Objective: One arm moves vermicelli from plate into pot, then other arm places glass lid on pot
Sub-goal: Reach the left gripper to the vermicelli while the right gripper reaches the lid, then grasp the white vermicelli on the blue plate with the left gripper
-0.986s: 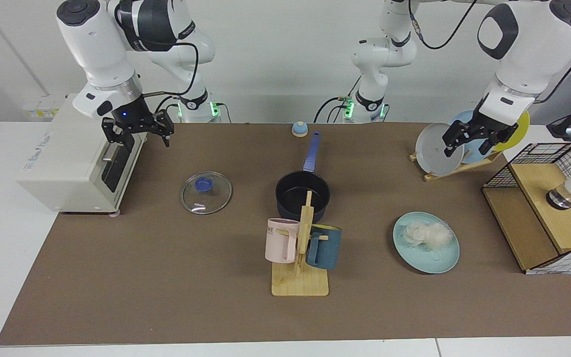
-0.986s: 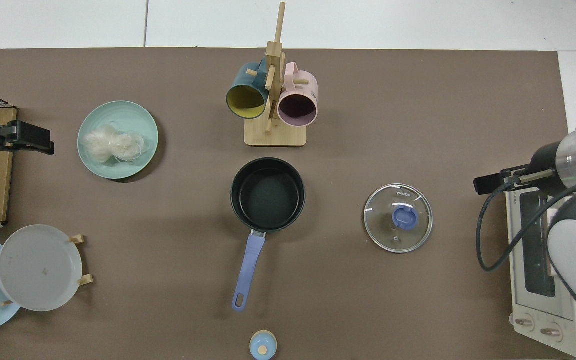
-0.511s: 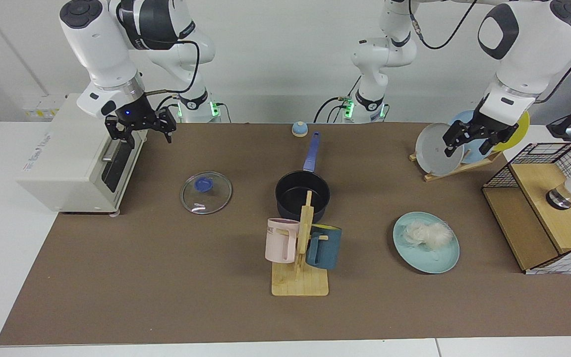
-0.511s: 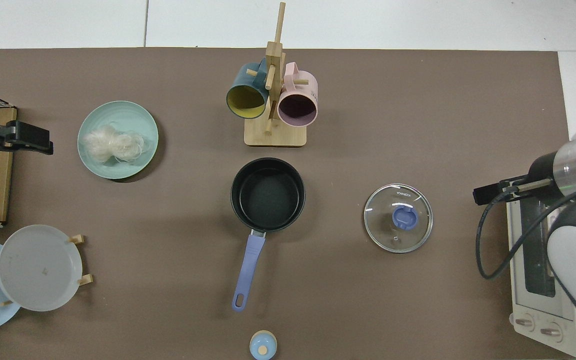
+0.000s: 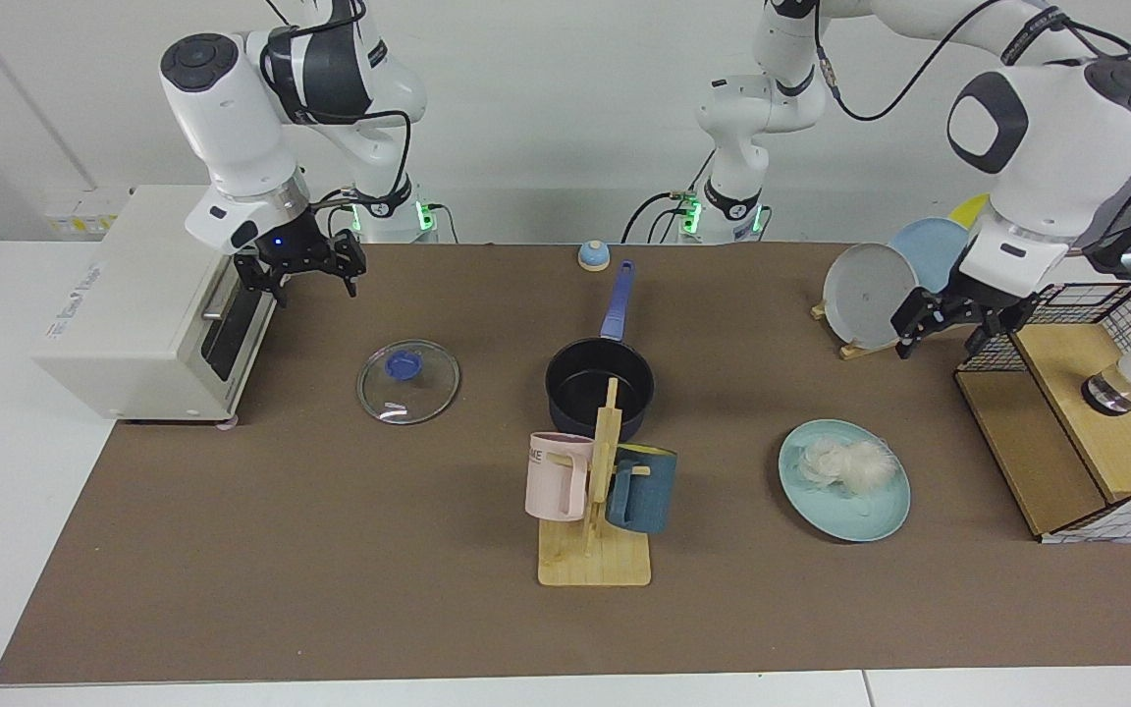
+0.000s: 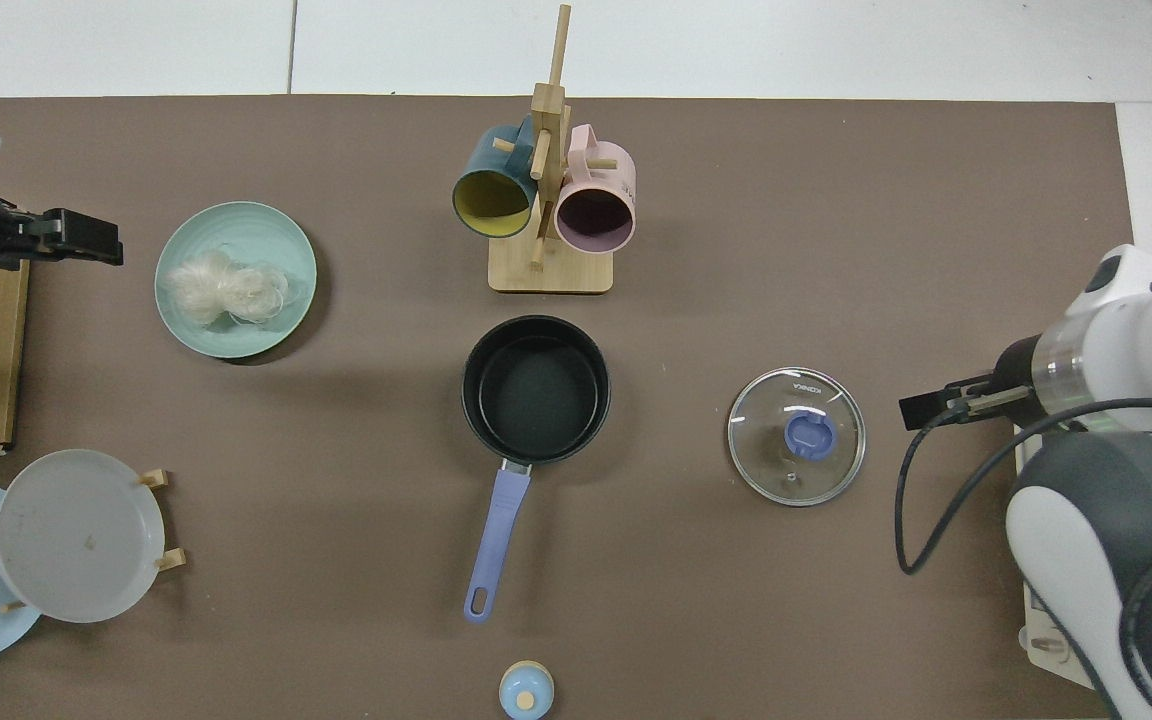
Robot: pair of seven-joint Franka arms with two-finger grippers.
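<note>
Nearest the facing camera: a wooden mug stand carrying a pink mug and a dark blue mug; its upright post hides part of the pot's near rim in that view. Beside it on the brown worktop, the pale teal plate with the vermicelli lying on it, a loose white clump whose single threads are hard to make out.

Mid worktop: pot, empty, blue handle pointing toward the arm bases. Glass lid flat on the worktop, well apart from the pot, knob up.

Farther back: left hand hangs in the air, fingers spread, nothing held, between the plate rack and a wire-and-wood crate. In the top view it is cut off at the frame edge. Right hand hovers just beside a white toaster oven, fingers apart, empty.
</note>
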